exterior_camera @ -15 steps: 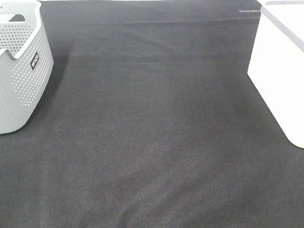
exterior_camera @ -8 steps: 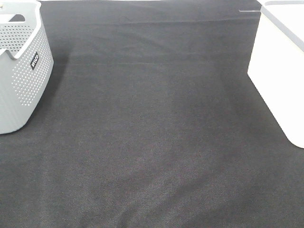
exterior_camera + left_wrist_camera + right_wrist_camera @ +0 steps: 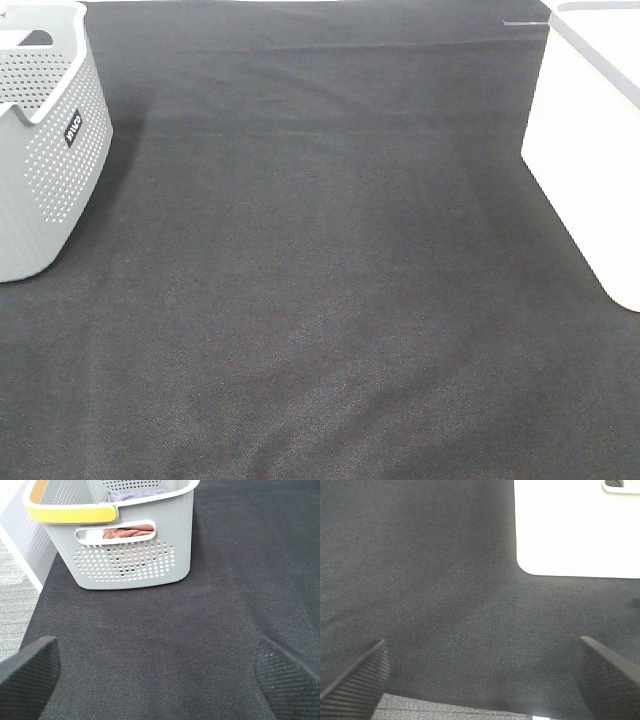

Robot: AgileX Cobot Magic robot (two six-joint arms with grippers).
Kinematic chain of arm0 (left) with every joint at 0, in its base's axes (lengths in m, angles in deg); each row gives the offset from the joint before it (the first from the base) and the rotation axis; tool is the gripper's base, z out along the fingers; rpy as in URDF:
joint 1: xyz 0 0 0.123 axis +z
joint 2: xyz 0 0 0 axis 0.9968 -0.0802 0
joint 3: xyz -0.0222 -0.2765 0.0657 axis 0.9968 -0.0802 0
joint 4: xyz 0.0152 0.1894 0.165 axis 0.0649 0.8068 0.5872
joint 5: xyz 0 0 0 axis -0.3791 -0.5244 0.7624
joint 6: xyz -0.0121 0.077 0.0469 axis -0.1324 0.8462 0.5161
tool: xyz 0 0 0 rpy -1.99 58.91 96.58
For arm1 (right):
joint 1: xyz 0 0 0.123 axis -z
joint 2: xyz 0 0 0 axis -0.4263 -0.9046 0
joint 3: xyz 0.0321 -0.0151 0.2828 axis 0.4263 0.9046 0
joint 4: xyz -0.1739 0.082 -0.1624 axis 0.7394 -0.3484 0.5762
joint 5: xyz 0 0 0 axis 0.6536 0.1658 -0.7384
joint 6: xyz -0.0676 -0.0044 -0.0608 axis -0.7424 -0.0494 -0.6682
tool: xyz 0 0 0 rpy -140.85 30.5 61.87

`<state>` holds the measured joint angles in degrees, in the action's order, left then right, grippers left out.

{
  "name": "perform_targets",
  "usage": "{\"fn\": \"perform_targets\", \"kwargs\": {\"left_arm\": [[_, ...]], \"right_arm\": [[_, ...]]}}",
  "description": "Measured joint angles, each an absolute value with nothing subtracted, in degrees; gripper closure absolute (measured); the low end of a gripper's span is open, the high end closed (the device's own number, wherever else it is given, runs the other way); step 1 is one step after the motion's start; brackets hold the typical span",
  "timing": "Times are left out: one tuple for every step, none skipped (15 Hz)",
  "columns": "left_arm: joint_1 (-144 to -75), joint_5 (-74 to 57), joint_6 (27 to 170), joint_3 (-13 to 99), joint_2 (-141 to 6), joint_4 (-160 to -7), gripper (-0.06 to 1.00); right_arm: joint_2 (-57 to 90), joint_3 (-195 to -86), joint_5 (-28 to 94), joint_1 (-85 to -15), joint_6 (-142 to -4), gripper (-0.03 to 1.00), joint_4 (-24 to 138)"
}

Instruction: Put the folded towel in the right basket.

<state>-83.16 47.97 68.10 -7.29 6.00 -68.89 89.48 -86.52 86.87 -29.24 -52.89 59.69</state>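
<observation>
The folded towel was not lying out on the black cloth table (image 3: 330, 280) where you could grab it. In your left wrist view, a reddish-brown folded cloth (image 3: 129, 531) showed through the handle hole of the grey plastic basket with little holes (image 3: 132, 560), and a greyish cloth (image 3: 131, 495) peeked over its rim. One of those was likely your towel, but you could not tell which.

The white smooth-sided basket (image 3: 590, 150) sat on the right side, well apart from the grey one.

Your left gripper (image 3: 160, 680) had its two black pads spread wide with nothing between them. Your right gripper (image 3: 485, 680) was spread wide and bare too.

A towel is probably soft, light and floppy. You would likely do best to pinch it across the thick folded middle, so it does not fall open.
</observation>
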Motion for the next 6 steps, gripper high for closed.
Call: {"fn": "perform_targets", "kwargs": {"left_arm": [[-83.2, 48.0, 68.1, -7.3, 6.0, -68.9, -0.05], [-83.2, 48.0, 68.1, -7.3, 6.0, -68.9, -0.05], [-83.2, 48.0, 68.1, -7.3, 6.0, -68.9, -0.05], [-83.2, 48.0, 68.1, -7.3, 6.0, -68.9, -0.05], [-83.2, 48.0, 68.1, -7.3, 6.0, -68.9, -0.05], [-83.2, 48.0, 68.1, -7.3, 6.0, -68.9, -0.05]], "right_arm": [[89.5, -86.5, 86.9, -29.2, -52.9, 0.01, 59.7], [89.5, -86.5, 86.9, -29.2, -52.9, 0.01, 59.7], [89.5, -86.5, 86.9, -29.2, -52.9, 0.01, 59.7], [89.5, -86.5, 86.9, -29.2, -52.9, 0.01, 59.7], [89.5, -86.5, 86.9, -29.2, -52.9, 0.01, 59.7], [89.5, -86.5, 86.9, -29.2, -52.9, 0.01, 59.7]]}}
